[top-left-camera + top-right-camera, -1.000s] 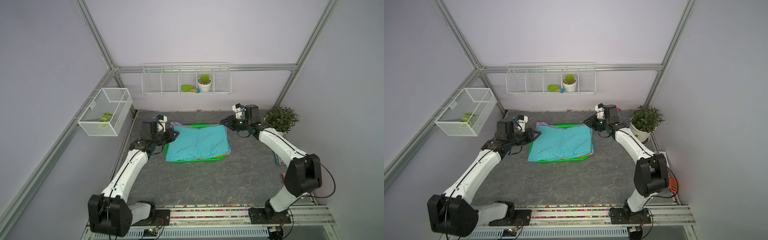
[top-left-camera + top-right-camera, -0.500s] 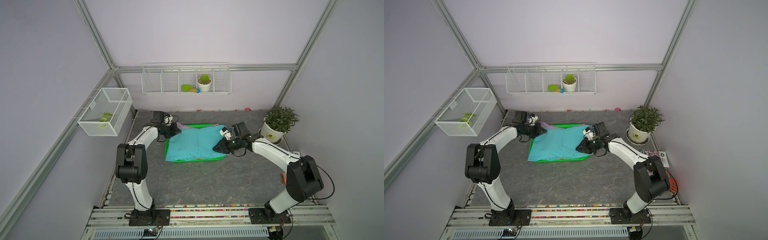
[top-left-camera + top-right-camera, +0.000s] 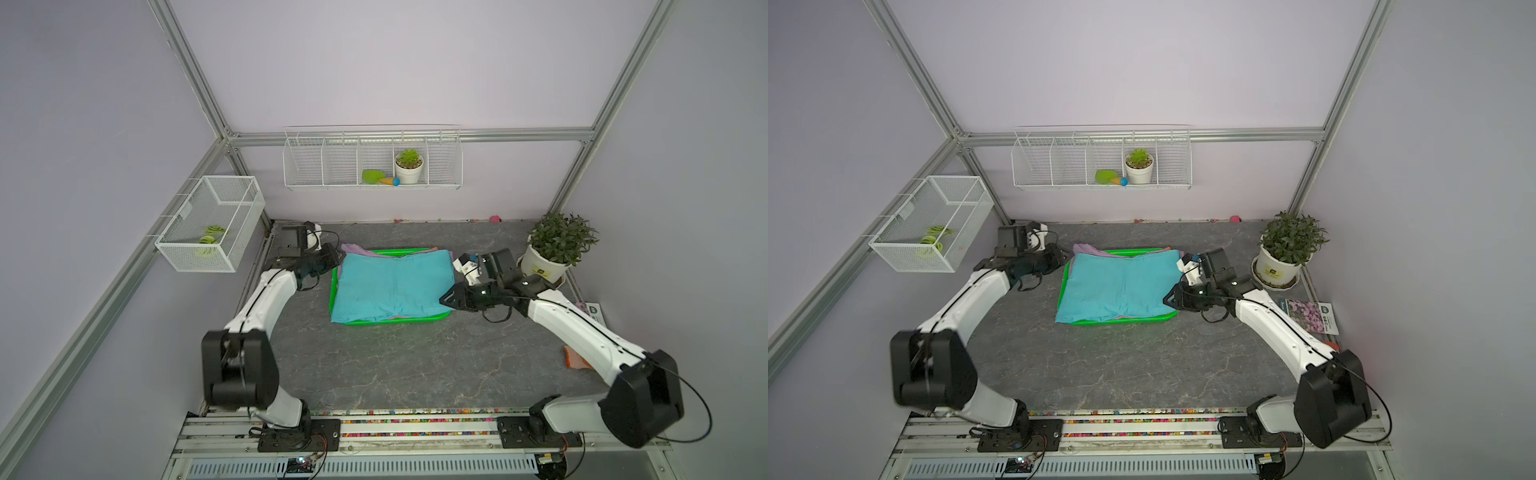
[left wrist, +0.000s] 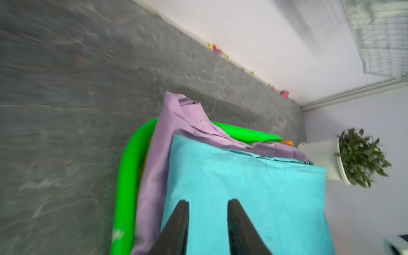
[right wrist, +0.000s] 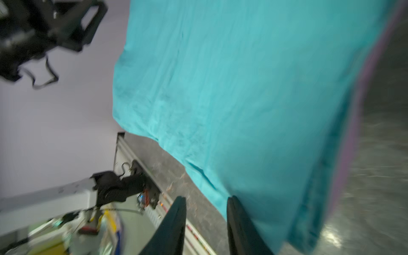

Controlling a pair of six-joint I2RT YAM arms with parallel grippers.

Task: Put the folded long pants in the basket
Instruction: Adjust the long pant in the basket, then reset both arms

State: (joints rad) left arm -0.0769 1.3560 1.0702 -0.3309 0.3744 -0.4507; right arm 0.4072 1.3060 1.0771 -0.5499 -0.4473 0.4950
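Note:
The green basket point(image 3: 399, 321) point(image 3: 1125, 321) point(image 4: 128, 176) sits mid-table with a stack of folded long pants in it. Teal pants point(image 3: 392, 286) point(image 3: 1121, 286) point(image 4: 254, 187) point(image 5: 242, 88) lie on top and overhang the front left rim. Lilac pants point(image 3: 353, 249) point(image 4: 176, 114) point(image 5: 362, 88) stick out beneath at the far left corner. A sliver of orange pants point(image 4: 287, 143) shows at the far rim. My left gripper point(image 3: 334, 259) point(image 3: 1061, 255) point(image 4: 208, 201) stands open at the basket's far left corner. My right gripper point(image 3: 444, 299) point(image 3: 1168, 298) point(image 5: 206, 197) is open at the near right corner, holding nothing.
A potted plant point(image 3: 557, 245) stands at the back right, close behind my right arm. A seed packet point(image 3: 1308, 316) lies at the table's right edge. A white wire basket point(image 3: 212, 224) hangs on the left wall and a wire shelf point(image 3: 372, 160) on the back wall.
A second ago both grippers were near the far corners of the teal pants over the basket. The pants now lie on the stack, and both grippers have opened wider.

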